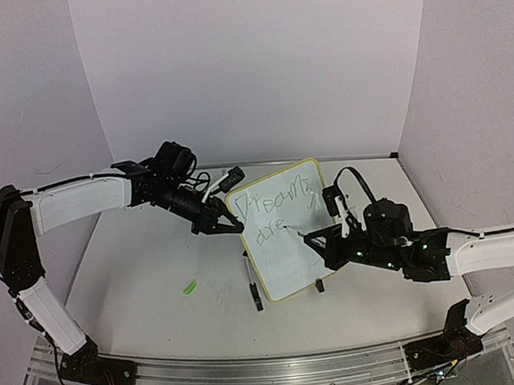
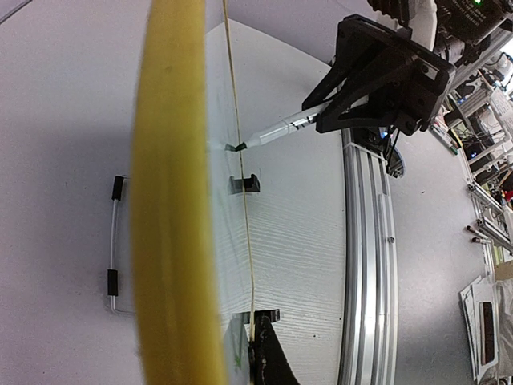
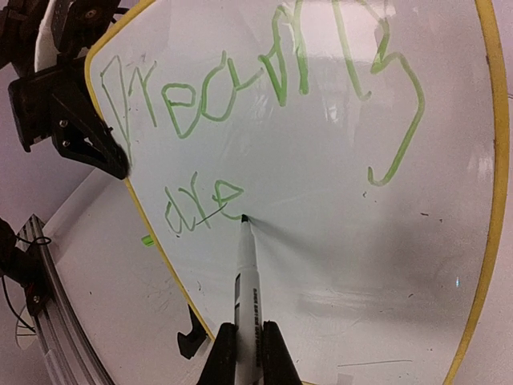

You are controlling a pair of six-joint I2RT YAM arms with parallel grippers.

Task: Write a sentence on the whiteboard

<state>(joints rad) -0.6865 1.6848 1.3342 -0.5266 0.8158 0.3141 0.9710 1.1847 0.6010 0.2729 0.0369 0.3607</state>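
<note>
White whiteboard point(image 3: 337, 224), thin yellow frame point(image 3: 493, 160), green sentence point(image 3: 280, 80)

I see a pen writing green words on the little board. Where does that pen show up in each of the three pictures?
Top external: the marker sits right of centre, tip on the whiteboard's face.
Left wrist: marker upper middle, slanting down-left to the board, seen edge-on.
Right wrist: marker bottom centre in the right pincer, pointing up, tip beside the green word "are".
Shared landmark: the board's yellow frame.
</note>
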